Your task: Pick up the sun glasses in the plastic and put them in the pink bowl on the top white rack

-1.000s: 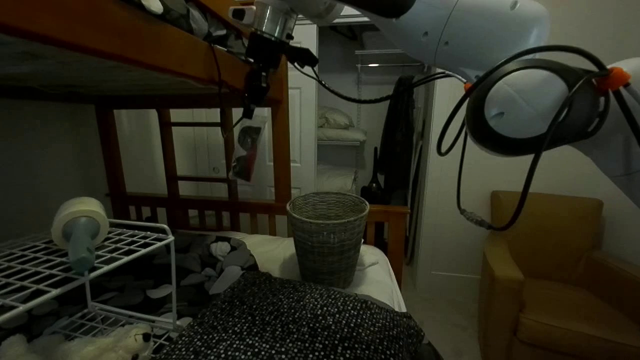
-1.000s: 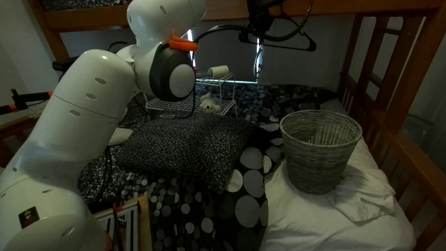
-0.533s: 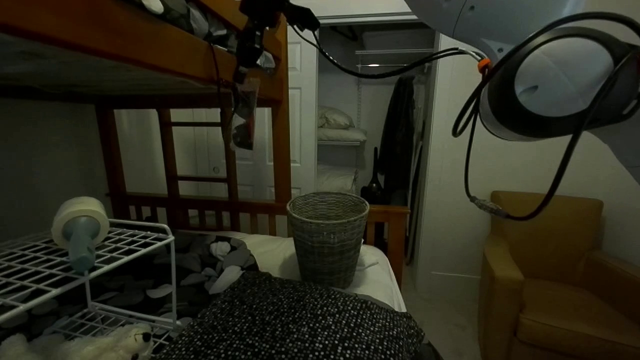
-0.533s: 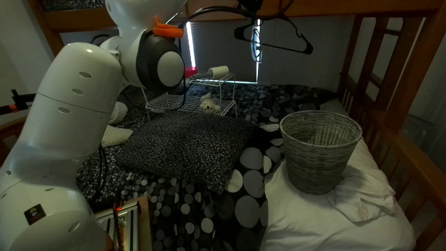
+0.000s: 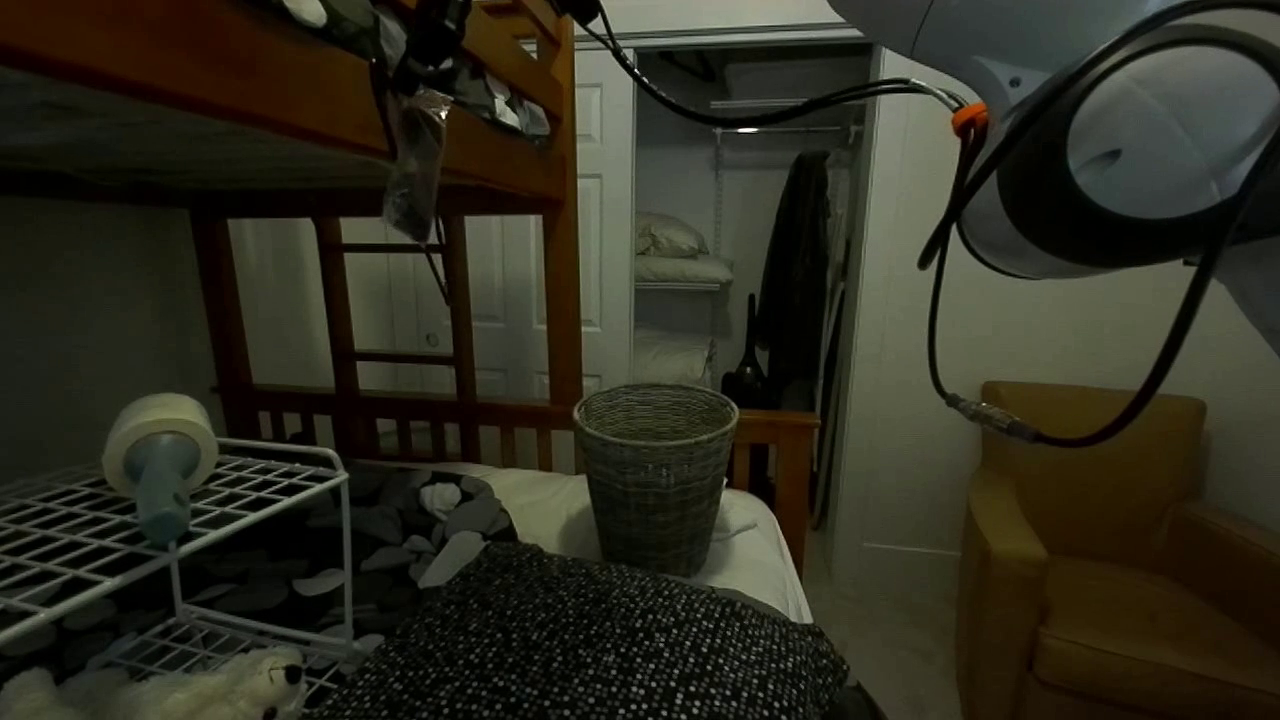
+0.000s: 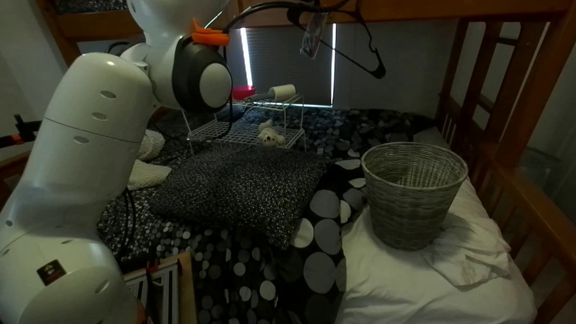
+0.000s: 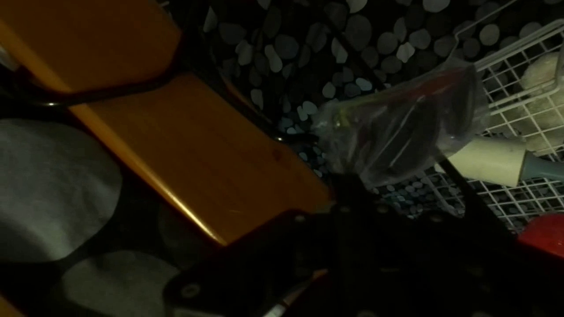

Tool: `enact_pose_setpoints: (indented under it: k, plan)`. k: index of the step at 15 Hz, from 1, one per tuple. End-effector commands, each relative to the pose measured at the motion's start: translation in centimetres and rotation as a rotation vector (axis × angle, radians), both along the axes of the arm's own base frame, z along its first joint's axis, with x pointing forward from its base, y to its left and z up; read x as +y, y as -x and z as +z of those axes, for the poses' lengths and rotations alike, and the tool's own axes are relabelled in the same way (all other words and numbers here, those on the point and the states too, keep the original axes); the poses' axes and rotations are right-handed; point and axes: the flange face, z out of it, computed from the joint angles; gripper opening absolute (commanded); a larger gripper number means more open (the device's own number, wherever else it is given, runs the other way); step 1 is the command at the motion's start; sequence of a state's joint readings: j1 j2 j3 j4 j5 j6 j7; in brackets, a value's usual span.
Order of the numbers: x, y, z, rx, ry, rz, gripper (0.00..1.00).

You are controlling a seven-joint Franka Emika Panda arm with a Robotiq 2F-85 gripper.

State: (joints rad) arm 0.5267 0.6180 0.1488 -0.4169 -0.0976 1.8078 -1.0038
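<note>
We observe the pincer [image 7: 348,181] pressed together on one edge of the clear plastic packet [image 7: 383,132], through which we see the sun glasses [image 7: 415,134]. The packet hangs tilted in mid-air, with its free end below the pincer. In the wrist view, we locate the wooden bunk rail [image 7: 198,145] near the pincer; in an exterior view, the packet shows in front of this rail. We note a black clothes hanger [image 6: 378,71] tilted near the packet; we cannot tell what carries it. Lower down, well apart from the packet, we identify the white rack [image 5: 347,550] with its two wire shelves. On the upper shelf we find the pink bowl [image 6: 243,92] and a lint roller [image 6: 283,92], the roller's handle directed toward the bowl; on the lower shelf we find a white plush bear [image 6: 271,136]. Farther out, we mark a dark speckled cushion [image 6: 243,184] near the rack and a wicker basket [image 6: 409,216] standing upright on the white sheet [image 6: 382,288]. Outermost, in an exterior view, we record a tan armchair [image 5: 1110,520] and, on a closet shelf [image 5: 680,287], stacked pillows [image 5: 668,236].
</note>
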Motion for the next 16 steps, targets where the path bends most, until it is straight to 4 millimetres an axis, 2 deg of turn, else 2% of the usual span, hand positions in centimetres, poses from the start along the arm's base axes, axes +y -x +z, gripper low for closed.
enact_pose_setpoints:
  k: [1,3,6,11,14,15,16]
  plan:
    - [0.0,0.0,0.1,0.000,0.000,0.000,0.00]
    - [1.4,0.8,-2.0,0.069,0.108,-0.032,0.00]
    - [3.0,2.0,-3.6,0.100,0.197,-0.163,0.00]
    - [5.7,6.2,-5.7,0.218,0.306,-0.384,0.00]
    - [7.1,8.5,-8.5,0.350,0.396,-0.441,0.00]
    - [7.9,9.1,-8.6,0.341,0.406,-0.407,0.00]
    - [7.4,8.2,-8.0,0.325,0.369,-0.395,0.01]
